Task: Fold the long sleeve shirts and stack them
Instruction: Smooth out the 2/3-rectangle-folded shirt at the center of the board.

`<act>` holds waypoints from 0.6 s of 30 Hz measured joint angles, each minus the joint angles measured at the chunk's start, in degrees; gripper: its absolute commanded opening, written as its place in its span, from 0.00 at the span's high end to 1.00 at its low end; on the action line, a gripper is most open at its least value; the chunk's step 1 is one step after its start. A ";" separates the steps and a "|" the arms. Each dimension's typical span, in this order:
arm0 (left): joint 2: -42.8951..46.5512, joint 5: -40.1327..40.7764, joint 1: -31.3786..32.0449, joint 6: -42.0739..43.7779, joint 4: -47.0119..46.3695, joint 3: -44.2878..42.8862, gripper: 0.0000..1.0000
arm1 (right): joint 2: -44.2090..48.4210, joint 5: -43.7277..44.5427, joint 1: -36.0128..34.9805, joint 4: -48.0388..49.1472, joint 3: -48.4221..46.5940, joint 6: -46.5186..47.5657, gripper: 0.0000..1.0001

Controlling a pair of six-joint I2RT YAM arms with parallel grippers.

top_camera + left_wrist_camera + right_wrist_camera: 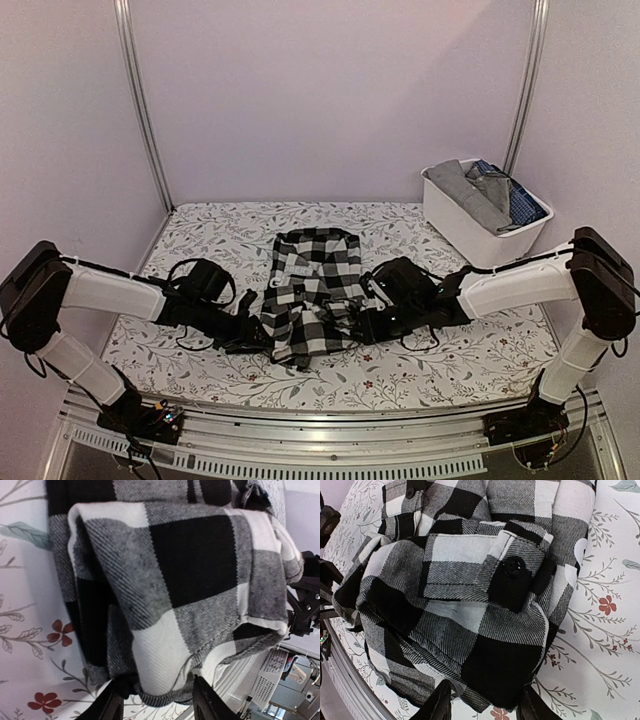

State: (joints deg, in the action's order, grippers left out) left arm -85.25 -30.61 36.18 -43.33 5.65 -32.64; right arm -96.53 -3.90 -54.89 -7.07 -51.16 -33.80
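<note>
A black-and-white checked long sleeve shirt (315, 285) lies partly folded in the middle of the floral table. My left gripper (262, 335) is at its left lower edge and my right gripper (352, 325) at its right lower edge. In the left wrist view the shirt's folded hem (170, 610) bulges between the spread fingers of the left gripper (159, 700). The right wrist view shows a buttoned cuff (514, 568) on the bunched cloth, whose lower edge sits between the parted fingers of the right gripper (485, 705). Both grippers are open around cloth.
A white bin (462, 232) stands at the back right, holding a grey shirt (468, 190) and a blue patterned one (520, 202). The floral tablecloth (220, 230) covers the table. A metal rail (320, 440) runs along the near edge, between the arm bases.
</note>
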 measured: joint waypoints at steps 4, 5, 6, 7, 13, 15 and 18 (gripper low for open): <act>0.00 -0.50 1.03 -0.92 -0.72 -1.20 0.77 | -0.24 0.39 -0.17 -0.52 -1.03 0.42 0.74; 0.00 -0.66 1.20 -1.20 -0.87 -1.40 0.81 | -0.24 0.42 -0.20 -0.57 -1.16 0.55 0.78; 0.00 -0.70 1.33 -1.44 -1.03 -1.49 0.87 | -0.24 0.42 -0.20 -0.74 -1.31 0.37 0.82; 0.00 -0.85 1.44 -1.53 -1.09 -1.62 0.90 | -0.31 0.42 -0.20 -0.87 -1.49 0.48 0.85; 0.04 -1.60 1.75 -2.99 -1.44 -1.88 0.97 | -0.39 0.44 -0.22 -2.08 -2.71 0.61 0.96; 0.17 -1.77 1.75 -3.23 -1.14 -2.27 0.98 | -0.39 0.44 -0.22 -2.38 -3.08 0.44 0.97; 0.48 -1.97 1.75 -3.63 -0.39 -3.80 0.98 | -0.39 0.57 -0.22 -3.41 -4.33 0.44 0.98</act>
State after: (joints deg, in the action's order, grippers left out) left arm -84.77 -32.58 37.93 -46.96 5.26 -36.45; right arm -96.92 -3.33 -55.11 -10.48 -55.48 -33.36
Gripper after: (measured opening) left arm 0.023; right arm 0.031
